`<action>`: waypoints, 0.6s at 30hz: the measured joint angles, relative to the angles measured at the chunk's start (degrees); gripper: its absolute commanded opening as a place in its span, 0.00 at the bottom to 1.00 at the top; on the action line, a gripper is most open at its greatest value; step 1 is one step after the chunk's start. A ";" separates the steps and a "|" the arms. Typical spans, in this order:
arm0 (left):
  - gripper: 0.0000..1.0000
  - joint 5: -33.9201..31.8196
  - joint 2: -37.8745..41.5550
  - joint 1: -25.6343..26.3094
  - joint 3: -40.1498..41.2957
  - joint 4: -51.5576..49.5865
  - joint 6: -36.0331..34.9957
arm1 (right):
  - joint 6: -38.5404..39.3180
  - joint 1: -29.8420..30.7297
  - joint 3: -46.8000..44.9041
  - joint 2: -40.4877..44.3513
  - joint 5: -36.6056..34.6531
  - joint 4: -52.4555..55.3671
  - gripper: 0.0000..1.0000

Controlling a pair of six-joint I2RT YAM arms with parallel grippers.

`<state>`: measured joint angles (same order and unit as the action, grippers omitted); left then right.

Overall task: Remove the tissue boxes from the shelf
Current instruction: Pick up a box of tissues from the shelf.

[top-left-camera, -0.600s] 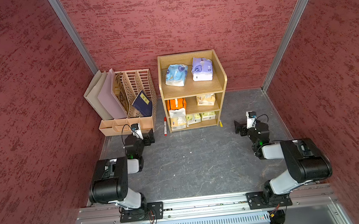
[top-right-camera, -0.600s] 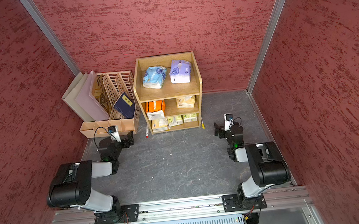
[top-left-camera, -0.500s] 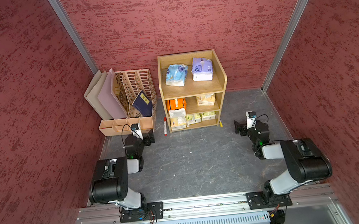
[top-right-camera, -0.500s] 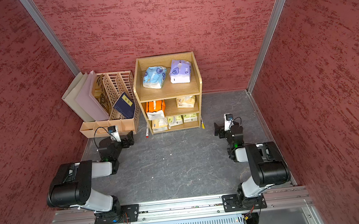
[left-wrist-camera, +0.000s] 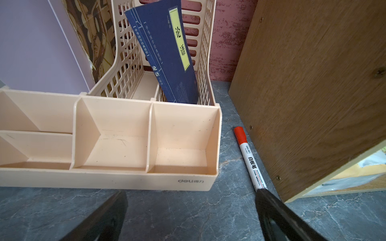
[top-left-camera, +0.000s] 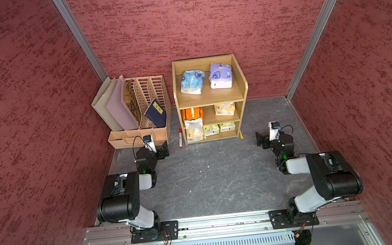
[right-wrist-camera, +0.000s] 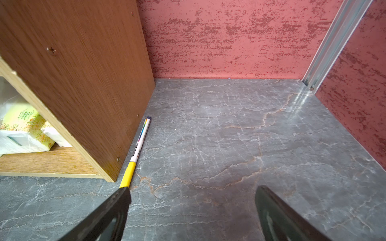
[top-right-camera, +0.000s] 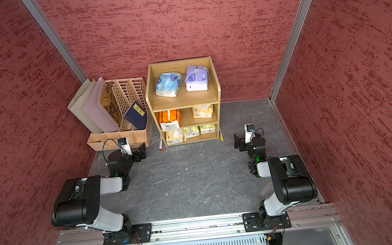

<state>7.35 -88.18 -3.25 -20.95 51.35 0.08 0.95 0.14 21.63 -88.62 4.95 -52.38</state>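
Both arms low, elbows back; left gripper (left-wrist-camera: 190, 195) before organizer (top-left-camera: 122, 142), right gripper (right-wrist-camera: 192, 193) beside shelf (top-left-camera: 212, 97); jaws wide, empty.

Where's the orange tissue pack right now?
In both top views, the orange tissue pack sits on the shelf, middle tier, at the end nearest the file organizer.

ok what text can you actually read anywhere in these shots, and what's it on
"deli得力": front wall of the beige file organizer.
"论语": yellow label and spine of the navy booklet.
"中华国学经典精粹": same booklet's spine.
"白板笔": barrel of the red-capped marker.
Too small or blurred: print on the yellow-green tissue pack and the yellow-capped pen.
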 measured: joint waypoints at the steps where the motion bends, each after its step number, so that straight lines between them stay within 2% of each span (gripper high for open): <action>1: 1.00 0.09 0.00 -0.02 -0.02 -0.02 0.00 | 0.00 0.00 0.00 0.00 0.00 0.00 0.98; 5: 1.00 -1.03 1.14 0.04 -0.09 -1.70 0.09 | 0.00 0.02 0.00 0.00 0.00 0.00 0.98; 8: 1.00 -6.34 8.48 0.87 -2.78 -13.64 1.68 | -0.02 0.00 0.00 0.00 -0.04 0.00 0.98; 10: 1.00 -9.88 13.94 1.14 -8.20 -23.10 4.42 | -0.33 0.02 0.09 0.46 -0.94 1.09 0.98; 13: 1.00 -13.66 19.30 1.64 -18.91 -37.09 7.89 | -2.73 0.02 4.26 4.52 -6.51 13.94 0.98; 16: 1.00 -13.92 24.83 3.67 -27.19 -49.18 9.73 | -5.53 0.00 18.69 5.88 -11.13 33.53 0.98; 18: 1.00 -12.28 30.49 5.22 -29.68 -54.99 10.16 | -6.71 0.00 27.32 6.01 -11.98 42.88 0.98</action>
<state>-4.93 -57.69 1.98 -50.63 -3.64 10.24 -5.76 0.14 48.95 -82.61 -7.03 -9.50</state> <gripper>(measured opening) 0.996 0.985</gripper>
